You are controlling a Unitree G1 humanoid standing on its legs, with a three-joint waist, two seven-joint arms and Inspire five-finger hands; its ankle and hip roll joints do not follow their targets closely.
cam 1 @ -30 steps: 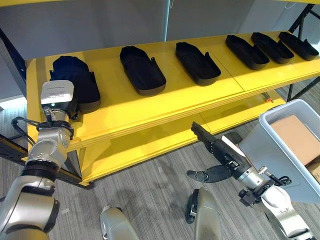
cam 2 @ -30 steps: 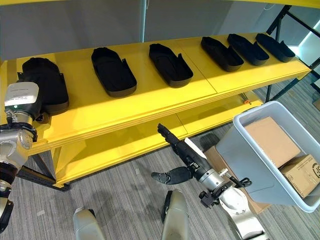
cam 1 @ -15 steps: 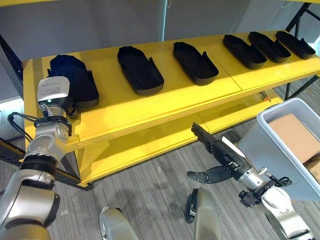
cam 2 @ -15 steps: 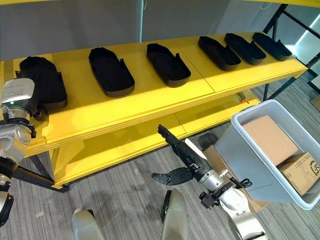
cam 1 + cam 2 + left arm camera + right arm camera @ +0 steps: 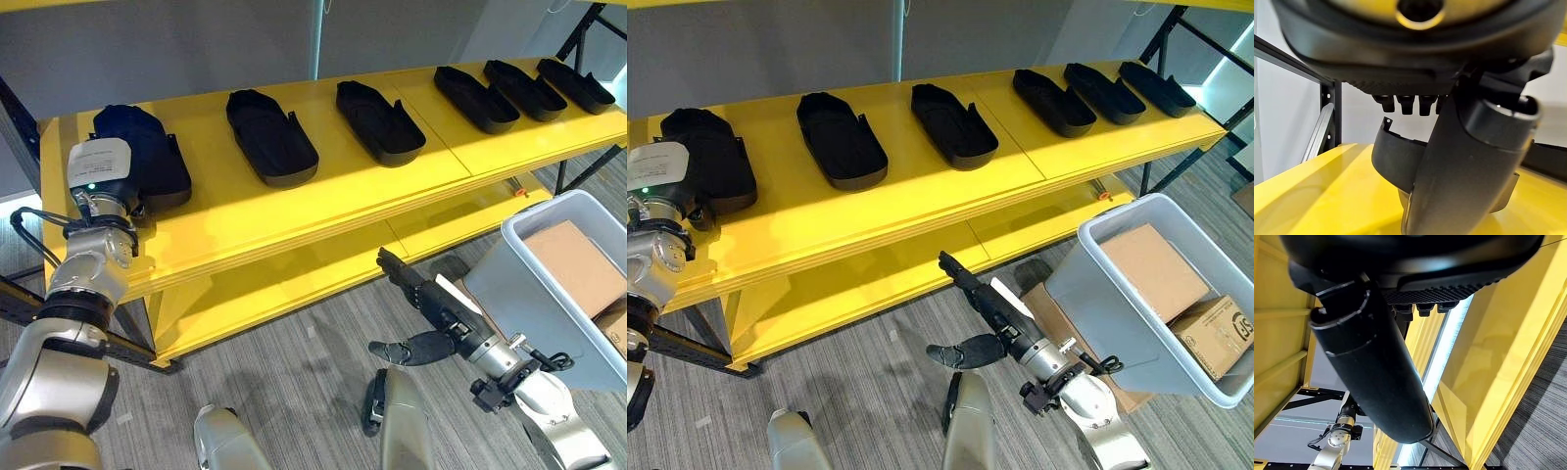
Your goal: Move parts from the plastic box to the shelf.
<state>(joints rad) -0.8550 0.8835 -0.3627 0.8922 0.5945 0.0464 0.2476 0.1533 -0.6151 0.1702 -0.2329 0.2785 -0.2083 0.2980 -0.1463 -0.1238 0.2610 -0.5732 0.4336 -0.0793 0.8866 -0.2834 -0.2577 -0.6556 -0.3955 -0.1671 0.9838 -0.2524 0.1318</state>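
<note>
Shelf: the yellow shelf (image 5: 245, 211) runs across the head views, its front edge slanting from near left to far right, with a lower yellow board (image 5: 294, 279) beneath it.
Parts on shelf: six black parts in a row. The leftmost part (image 5: 147, 162) sits near the shelf's left end; then the second part (image 5: 271, 137), the third part (image 5: 380, 122), and a close group of three at the far right: fourth part (image 5: 475, 99), fifth part (image 5: 524, 90), sixth part (image 5: 575, 85).
Open room on shelf: bare yellow strip along the whole front edge; clear gaps between the first three parts; a wider bare stretch between the third part and the fourth part. The three at the right lie just beside one another.
Plastic box: one grey plastic box (image 5: 1097, 294) at the lower right, tilted, standing on a brown cardboard box beside the shelf's right end. In it are two cardboard boxes: the larger cardboard box (image 5: 1156, 269) and the smaller cardboard box (image 5: 1215, 338).
Left robot hand: the left robot hand (image 5: 1469, 161) is at the leftmost part, thumb lying against its black rim; whether the fingers are curled round it I cannot tell.
Right robot hand: the right robot hand (image 5: 421, 294) hangs low before the lower board, above the grey floor (image 5: 294, 382), fingers straight, thumb spread, holding nothing.
</note>
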